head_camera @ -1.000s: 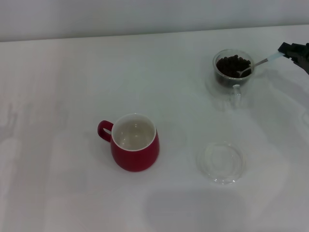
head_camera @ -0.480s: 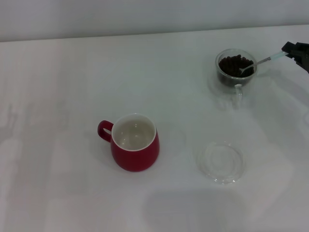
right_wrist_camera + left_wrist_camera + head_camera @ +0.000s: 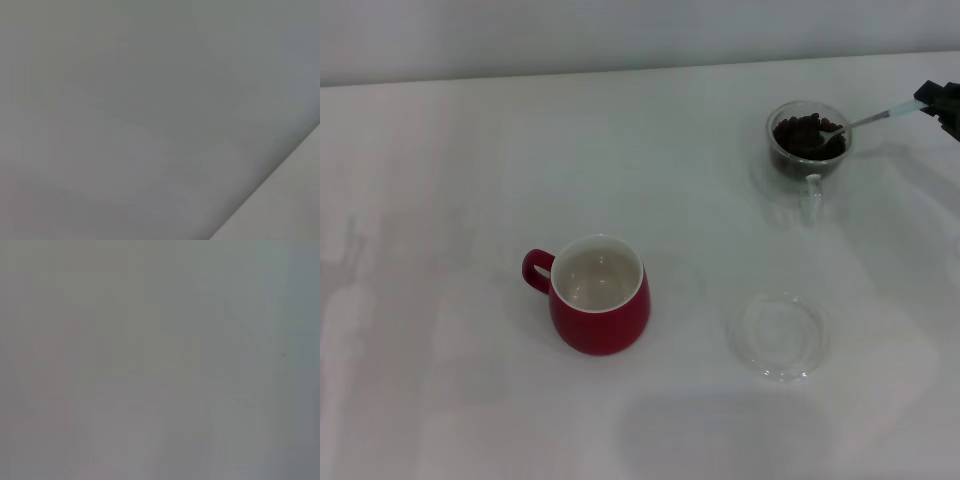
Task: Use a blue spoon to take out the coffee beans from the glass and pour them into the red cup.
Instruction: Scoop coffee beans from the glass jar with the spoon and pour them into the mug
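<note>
On the white tabletop (image 3: 470, 180) the glass (image 3: 808, 140) stands at about 1 o'clock in the head view, well back and to the right, its clear loop handle turned toward the near edge. Coffee beans (image 3: 804, 133) fill it as a dark heap. The spoon (image 3: 860, 122) slants in from 3 o'clock: its silver bowl lies on top of the beans at the right side of the glass, the neck crosses the rim, and the pale blue handle rises toward the right gripper (image 3: 932, 101). That gripper shows only as a dark tip at the right edge of the view, at 2 o'clock, its jaws pinching the end of the spoon handle; the rest of the arm is out of frame.

The cup (image 3: 600, 307) sits at about 7 o'clock from the glass, well apart from it, near the centre of the tabletop, upright, white inside showing, red handle pointing to 9 o'clock. A clear saucer (image 3: 780, 335) lies flat at 3 o'clock from the cup, almost straight toward the near edge from the glass and apart from both. Between glass and cup only bare tabletop shows.

The left gripper is in no view, and the left wrist view gives only a plain grey blur, the right one a grey blur with a lighter surface beyond a diagonal edge at lower right
</note>
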Robot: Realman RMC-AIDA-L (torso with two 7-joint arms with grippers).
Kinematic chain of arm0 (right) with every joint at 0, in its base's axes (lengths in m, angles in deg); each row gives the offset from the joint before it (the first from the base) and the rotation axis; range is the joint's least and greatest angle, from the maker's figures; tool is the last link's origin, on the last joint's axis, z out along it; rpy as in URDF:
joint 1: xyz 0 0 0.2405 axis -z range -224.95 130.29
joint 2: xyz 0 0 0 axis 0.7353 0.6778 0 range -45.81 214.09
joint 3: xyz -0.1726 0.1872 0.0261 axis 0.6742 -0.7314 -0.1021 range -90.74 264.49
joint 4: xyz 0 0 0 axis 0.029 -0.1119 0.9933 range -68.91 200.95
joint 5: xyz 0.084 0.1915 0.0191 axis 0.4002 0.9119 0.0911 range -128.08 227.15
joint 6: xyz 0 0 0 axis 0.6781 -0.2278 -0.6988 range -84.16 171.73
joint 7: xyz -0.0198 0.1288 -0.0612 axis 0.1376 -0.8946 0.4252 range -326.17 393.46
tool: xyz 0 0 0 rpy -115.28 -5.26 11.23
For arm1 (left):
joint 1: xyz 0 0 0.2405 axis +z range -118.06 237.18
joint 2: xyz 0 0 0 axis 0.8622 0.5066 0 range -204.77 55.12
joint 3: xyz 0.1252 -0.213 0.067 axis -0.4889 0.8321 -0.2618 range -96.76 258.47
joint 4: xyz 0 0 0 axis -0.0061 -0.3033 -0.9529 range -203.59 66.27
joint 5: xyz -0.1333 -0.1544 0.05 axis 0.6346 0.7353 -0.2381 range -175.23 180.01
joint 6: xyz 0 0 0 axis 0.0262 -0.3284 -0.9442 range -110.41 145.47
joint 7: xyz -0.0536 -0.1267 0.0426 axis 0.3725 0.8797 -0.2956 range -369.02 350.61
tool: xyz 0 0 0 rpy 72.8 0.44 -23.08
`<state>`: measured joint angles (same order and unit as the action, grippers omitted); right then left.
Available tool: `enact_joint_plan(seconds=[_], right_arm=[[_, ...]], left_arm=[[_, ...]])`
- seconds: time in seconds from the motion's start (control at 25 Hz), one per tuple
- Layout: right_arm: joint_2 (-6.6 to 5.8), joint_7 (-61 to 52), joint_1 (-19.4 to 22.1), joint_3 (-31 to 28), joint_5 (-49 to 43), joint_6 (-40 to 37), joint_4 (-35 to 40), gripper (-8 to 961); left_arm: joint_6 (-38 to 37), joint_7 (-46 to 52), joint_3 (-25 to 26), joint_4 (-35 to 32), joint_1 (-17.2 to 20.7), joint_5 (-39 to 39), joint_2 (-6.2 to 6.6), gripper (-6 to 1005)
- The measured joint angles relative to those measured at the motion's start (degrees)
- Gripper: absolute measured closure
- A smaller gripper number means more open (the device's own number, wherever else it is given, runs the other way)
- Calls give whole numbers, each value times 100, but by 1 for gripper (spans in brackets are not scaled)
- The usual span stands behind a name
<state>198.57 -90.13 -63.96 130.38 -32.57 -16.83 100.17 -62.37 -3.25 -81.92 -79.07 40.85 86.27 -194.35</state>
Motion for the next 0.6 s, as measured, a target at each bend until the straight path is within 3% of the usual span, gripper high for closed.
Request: enact_joint_plan(seconds=[0.6], right_arm=[[-1,-200,-51,-79,216,142,-85,749]], left_arm=[[31,2,0,-32,7,-12,8,199]])
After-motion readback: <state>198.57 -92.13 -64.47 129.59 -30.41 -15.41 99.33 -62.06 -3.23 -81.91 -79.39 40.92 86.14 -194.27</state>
